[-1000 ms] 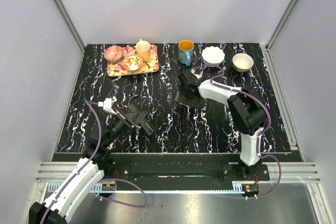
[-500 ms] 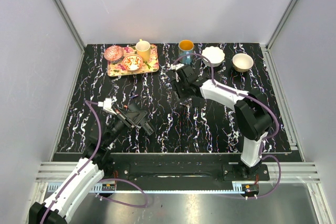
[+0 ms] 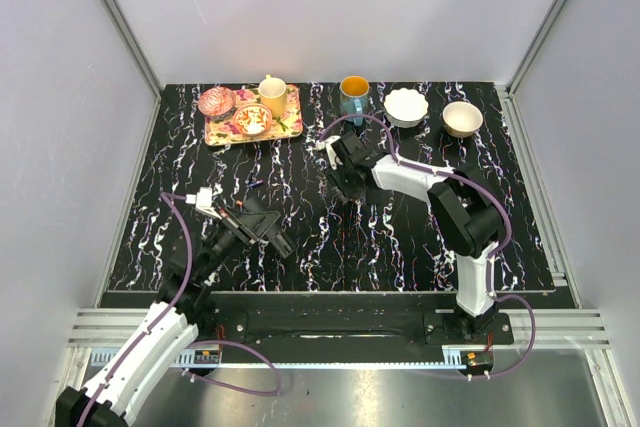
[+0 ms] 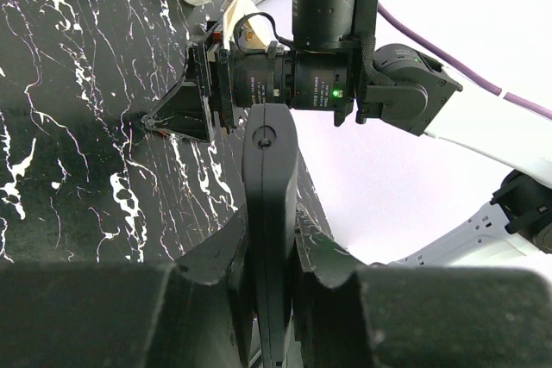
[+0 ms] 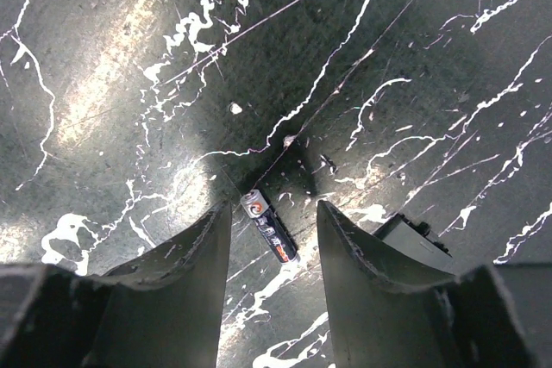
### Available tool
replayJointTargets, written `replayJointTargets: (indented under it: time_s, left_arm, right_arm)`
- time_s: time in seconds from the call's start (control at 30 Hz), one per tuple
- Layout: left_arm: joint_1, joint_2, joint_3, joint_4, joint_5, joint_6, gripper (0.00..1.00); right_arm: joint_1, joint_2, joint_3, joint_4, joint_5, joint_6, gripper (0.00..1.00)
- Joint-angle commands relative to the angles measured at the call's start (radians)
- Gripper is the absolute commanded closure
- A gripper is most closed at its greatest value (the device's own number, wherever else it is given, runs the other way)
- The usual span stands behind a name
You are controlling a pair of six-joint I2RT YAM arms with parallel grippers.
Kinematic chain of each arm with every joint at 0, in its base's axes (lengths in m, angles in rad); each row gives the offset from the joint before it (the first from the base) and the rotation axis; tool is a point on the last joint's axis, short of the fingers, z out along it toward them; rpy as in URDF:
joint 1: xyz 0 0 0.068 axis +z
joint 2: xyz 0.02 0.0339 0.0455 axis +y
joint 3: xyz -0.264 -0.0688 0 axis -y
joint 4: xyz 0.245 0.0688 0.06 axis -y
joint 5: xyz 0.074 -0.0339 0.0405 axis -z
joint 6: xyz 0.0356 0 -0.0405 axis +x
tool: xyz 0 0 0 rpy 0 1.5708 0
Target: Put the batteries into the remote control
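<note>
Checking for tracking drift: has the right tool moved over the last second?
Yes. The right tool shifted slightly left, away from the white bowl and toward the flowered tray.

The battery (image 5: 269,228) lies on the table (image 5: 103,66) between the right gripper (image 5: 272,208) fingers, touching neither. The remote (image 4: 269,178) stands edge-on between the left gripper (image 4: 271,252) fingers, projecting forward. A mug (image 3: 353,97) stands beyond the right gripper.

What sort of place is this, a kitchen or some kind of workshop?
Probably a robotics lab test booth, not a kitchen: white walls box in a black marbled table, a left arm and right arm are bolted at its near edge, and a cup and bowl sit like props.
</note>
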Motion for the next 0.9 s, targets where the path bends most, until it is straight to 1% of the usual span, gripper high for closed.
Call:
replayJointTargets:
  time_s: [0.0, 0.17, 0.4, 0.5, 0.57, 0.73, 0.87]
  left_arm:
    - [0.005, -0.010, -0.013, 0.046, 0.011, 0.008, 1.00]
    - [0.005, -0.012, -0.013, 0.043, 0.011, 0.008, 1.00]
    - [0.003, -0.014, -0.016, 0.043, 0.014, 0.007, 1.00]
    - [0.003, -0.018, -0.018, 0.042, 0.014, 0.007, 1.00]
    - [0.005, -0.021, -0.018, 0.039, 0.016, 0.007, 1.00]
    - [0.005, -0.027, -0.019, 0.034, 0.013, 0.005, 1.00]
    - [0.005, -0.029, -0.019, 0.033, 0.014, 0.007, 1.00]
  right_arm:
    - [0.014, 0.012, 0.019, 0.024, -0.028, -0.022, 0.51]
    - [0.024, 0.026, 0.022, 0.024, -0.026, -0.022, 0.53]
    - [0.028, 0.049, 0.028, 0.010, -0.015, -0.013, 0.59]
    - [0.028, 0.049, 0.025, 0.007, -0.009, -0.003, 0.65]
    - [0.028, 0.049, 0.023, 0.006, -0.006, 0.004, 0.71]
    - [0.027, 0.053, 0.019, -0.006, 0.006, 0.032, 0.80]
    - [0.024, 0.053, 0.016, -0.011, 0.011, 0.076, 0.89]
